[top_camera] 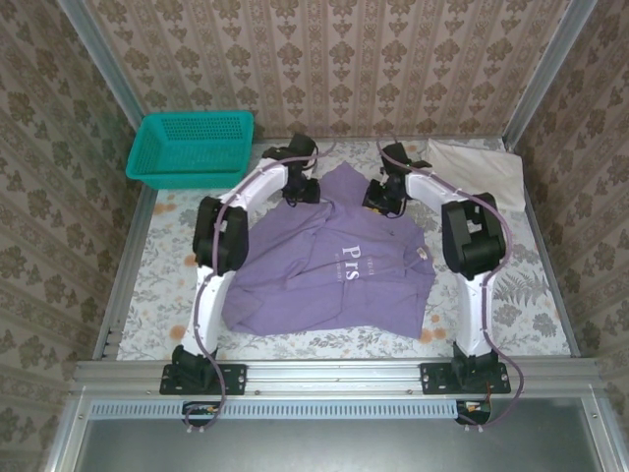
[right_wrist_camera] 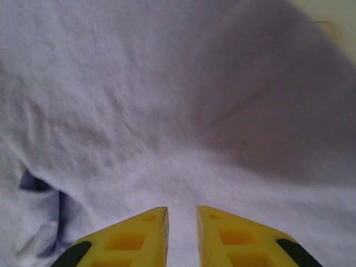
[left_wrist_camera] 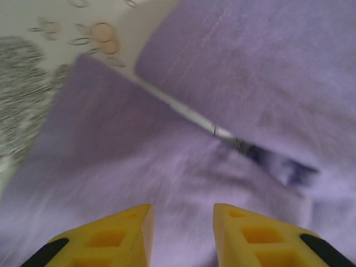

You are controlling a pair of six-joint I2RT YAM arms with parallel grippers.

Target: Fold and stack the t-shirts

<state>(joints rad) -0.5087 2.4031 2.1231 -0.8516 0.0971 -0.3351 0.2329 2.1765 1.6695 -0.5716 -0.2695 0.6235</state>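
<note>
Lavender t-shirt lies long axis left-to-right; jaws of left gripper and right gripper stand narrowly apart

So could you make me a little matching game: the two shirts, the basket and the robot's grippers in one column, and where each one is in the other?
Things:
1. purple t-shirt
2. off-white t-shirt
3. teal basket
4. left gripper and right gripper

Places:
A. far left corner
B. far right corner
C. spread out in the middle
D. low over the far end of the purple cloth

Pairs: 1-C, 2-B, 3-A, 4-D
</note>
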